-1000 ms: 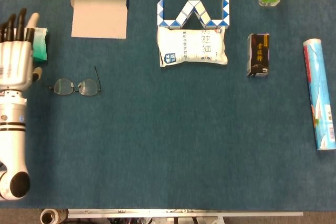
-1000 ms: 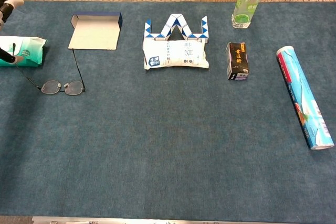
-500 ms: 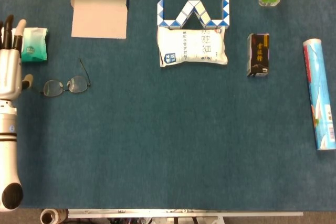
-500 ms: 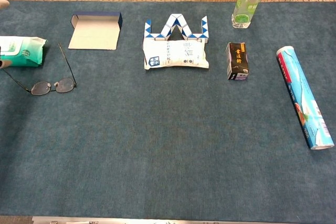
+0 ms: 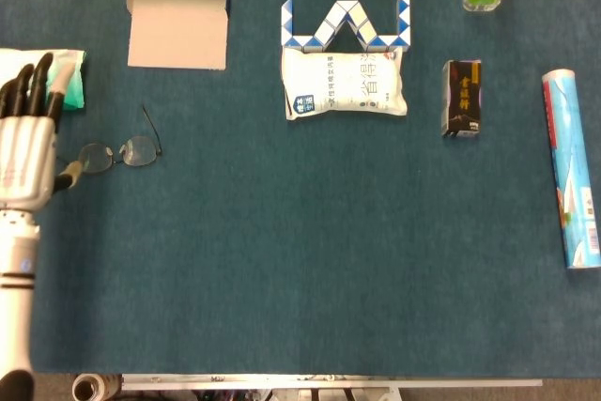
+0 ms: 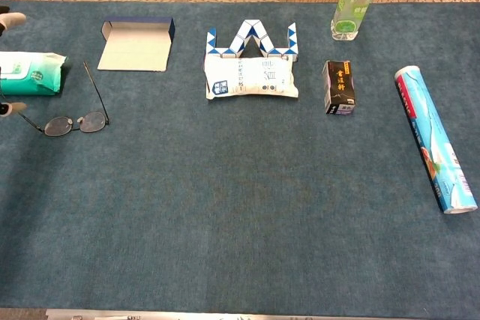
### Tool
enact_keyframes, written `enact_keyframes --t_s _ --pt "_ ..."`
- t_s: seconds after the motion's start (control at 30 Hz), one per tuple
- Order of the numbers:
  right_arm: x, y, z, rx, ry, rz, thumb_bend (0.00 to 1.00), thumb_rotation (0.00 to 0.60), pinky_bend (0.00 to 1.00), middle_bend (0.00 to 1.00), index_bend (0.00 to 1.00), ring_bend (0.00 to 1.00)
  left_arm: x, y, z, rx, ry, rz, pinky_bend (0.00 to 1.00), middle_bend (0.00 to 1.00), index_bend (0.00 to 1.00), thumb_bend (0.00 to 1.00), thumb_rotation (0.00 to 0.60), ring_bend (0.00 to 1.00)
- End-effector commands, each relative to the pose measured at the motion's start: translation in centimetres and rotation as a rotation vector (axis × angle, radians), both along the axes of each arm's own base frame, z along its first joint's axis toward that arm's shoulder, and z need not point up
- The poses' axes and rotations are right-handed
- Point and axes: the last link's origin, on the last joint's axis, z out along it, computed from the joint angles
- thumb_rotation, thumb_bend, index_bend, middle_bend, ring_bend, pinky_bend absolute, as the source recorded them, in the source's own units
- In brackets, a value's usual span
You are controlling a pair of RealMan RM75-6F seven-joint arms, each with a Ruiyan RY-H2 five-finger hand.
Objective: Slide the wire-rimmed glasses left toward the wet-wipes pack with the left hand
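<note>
- The thin wire-rimmed glasses (image 5: pixel 117 152) lay lenses-down on the blue cloth table (image 5: pixel 310 260), one temple raised toward 12 o'clock, at about 5 o'clock from the green-and-white wet-wipes pack (image 6: pixel 30 73) and near it, which suggests the slide was largely done.
- The white left hand (image 5: pixel 26 152) hovered level at the glasses' 9 o'clock, fingers (image 5: pixel 28 91) straight, slightly apart, holding nothing; its thumb tip sat just beside the left lens.
- The head view showed the whole hand over the pack's edge; the chest view showed only fingertips at the frame's left edge, and part of the pack.
- The right hand appeared in neither view.
</note>
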Motion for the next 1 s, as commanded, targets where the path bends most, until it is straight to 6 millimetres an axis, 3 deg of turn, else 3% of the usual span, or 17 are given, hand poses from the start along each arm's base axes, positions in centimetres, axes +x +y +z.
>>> enact_keyframes --t_s 0.03,0.13,0.27,0.53,1.0 --pt "0.0 0.1 0.0 -0.001 -0.001 0.002 0.16 0.600 0.28 0.34 0.62 0.11 -0.6 -0.9 1.0 0.007 0.053 0.005 0.11 0.00 0.05 0.04 0.600 0.00" --pt "0.1 0.1 0.0 0.000 -0.003 0.006 0.16 0.600 0.28 0.34 0.62 0.11 -1.2 -1.1 1.9 0.034 0.088 0.012 0.11 0.00 0.05 0.21 0.600 0.00" --pt "0.2 0.2 0.0 0.003 -0.003 0.008 0.16 0.600 0.28 0.34 0.62 0.11 -2.0 -0.7 2.8 0.077 0.129 0.035 0.11 0.00 0.05 0.28 0.600 0.00" --pt "0.1 0.2 0.2 -0.007 -0.006 0.007 0.16 0.600 0.28 0.34 0.62 0.11 -3.5 1.5 2.6 0.093 0.214 0.073 0.11 0.00 0.03 0.32 0.600 0.00" --pt "0.1 0.3 0.9 -0.026 -0.021 0.008 0.16 0.600 0.28 0.34 0.62 0.11 -3.6 3.5 0.6 0.036 0.260 0.083 0.11 0.00 0.02 0.32 0.600 0.00"
